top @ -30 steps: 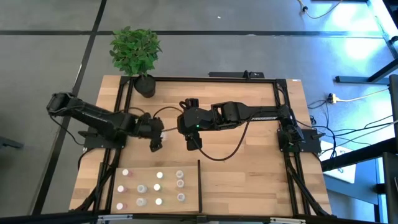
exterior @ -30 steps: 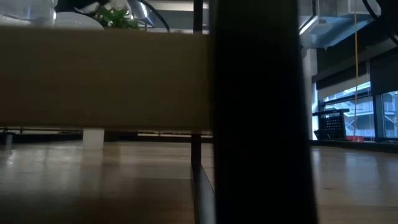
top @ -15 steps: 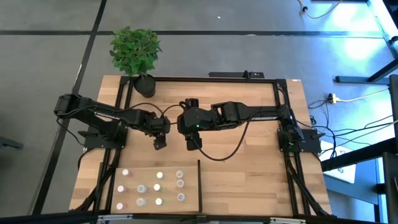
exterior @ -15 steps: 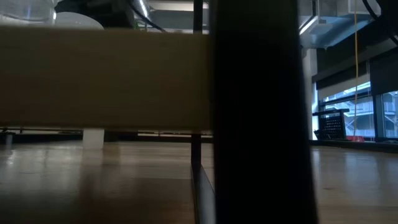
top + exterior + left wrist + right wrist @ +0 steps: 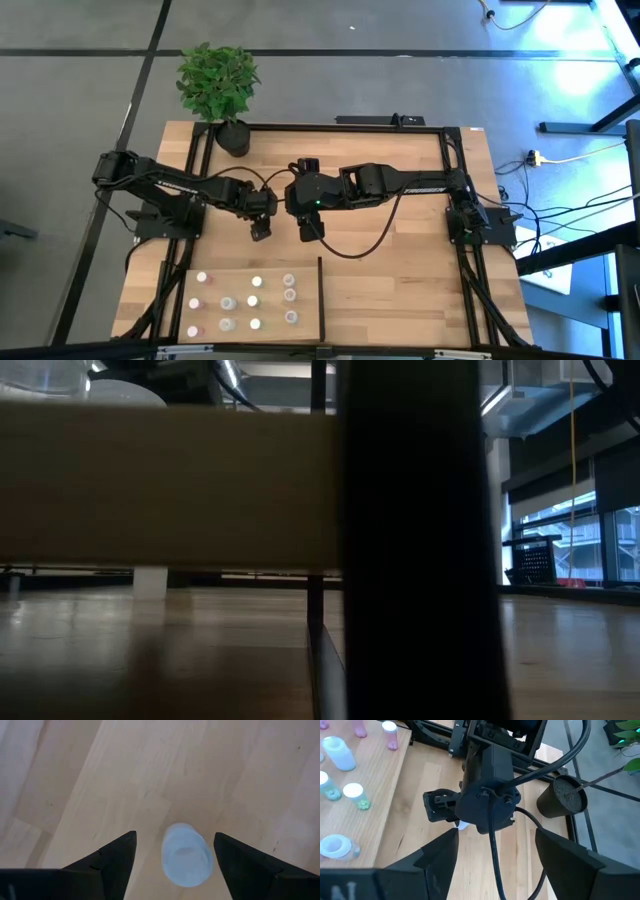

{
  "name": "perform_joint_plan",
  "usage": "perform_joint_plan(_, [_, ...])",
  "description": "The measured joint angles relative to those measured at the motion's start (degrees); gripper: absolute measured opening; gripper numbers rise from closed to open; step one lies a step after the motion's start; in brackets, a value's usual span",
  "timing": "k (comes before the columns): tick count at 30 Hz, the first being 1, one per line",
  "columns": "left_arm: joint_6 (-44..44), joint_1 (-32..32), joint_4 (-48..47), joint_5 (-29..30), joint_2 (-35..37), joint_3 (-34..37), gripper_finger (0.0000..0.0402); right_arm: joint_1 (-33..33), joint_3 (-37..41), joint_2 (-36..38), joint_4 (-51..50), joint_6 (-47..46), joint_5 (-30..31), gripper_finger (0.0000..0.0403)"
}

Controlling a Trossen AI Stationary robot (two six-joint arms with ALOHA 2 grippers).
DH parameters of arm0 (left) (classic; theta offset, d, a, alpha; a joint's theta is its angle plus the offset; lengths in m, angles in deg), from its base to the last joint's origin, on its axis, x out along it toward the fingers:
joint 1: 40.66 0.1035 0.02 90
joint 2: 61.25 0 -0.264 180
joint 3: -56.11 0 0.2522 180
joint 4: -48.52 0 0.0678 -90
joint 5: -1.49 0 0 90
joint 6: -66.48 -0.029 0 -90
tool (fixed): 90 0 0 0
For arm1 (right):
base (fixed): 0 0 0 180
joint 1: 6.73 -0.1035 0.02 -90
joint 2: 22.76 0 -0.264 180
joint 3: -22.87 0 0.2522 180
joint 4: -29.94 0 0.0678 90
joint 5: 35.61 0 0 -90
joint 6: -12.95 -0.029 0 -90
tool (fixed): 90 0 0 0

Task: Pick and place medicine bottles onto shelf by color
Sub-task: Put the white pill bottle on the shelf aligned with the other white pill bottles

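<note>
Wooden tabletop point(image 5: 400, 270) with narrow planks, grey floor around it, black frame rails along the edges.

Left gripper point(image 5: 260, 229): jaws spread, nothing clamped. Left wrist view shows one whitish bottle point(image 5: 186, 854) standing upright on the planks between the two fingers point(image 5: 115, 862), clear gap on both sides, no contact. Seen from its top, round, pale bluish.

Right gripper point(image 5: 309, 231): jaws wide apart, empty, parked just beside the left one near table centre. Its wrist view looks across at the left arm's wrist housing point(image 5: 487, 795); a sliver of white shows under that housing, likely the same bottle, can't confirm.

Outward from the jaws, toward the table's near edge: shelf point(image 5: 308, 308), light-wood panel with thin black rails. Medicine bottles point(image 5: 254, 301) stand on it in loose rows, white and pinkish tops, well apart from both grippers. Right wrist view shows a few of them at the panel's edge, including a pink one point(image 5: 392, 737) and a larger whitish one point(image 5: 338, 753).

Behind the jaws, at the far left corner: plant pot point(image 5: 234, 137), black, green leaves above it.

Low view is blocked by a pale board point(image 5: 170, 485) and a dark post point(image 5: 415, 540); neither gripper shows there.
</note>
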Motion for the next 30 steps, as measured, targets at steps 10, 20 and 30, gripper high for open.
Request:
perform_joint_plan(10, [1.1,0.0,-0.9,0.1,0.0,0.0,0.0177,0.0,0.0,0.0,0.0,0.0,0.0,0.0265])
perform_joint_plan(20, [1.1,0.0,-1.2,0.1,0.0,0.0,0.0131,0.0,0.0,0.0,0.0,0.0,0.0,0.0265])
perform_joint_plan(30, [1.2,0.0,-1.8,0.0,0.1,0.0,0.0129,0.0,0.0,0.0,0.0,0.0,0.0,0.0265])
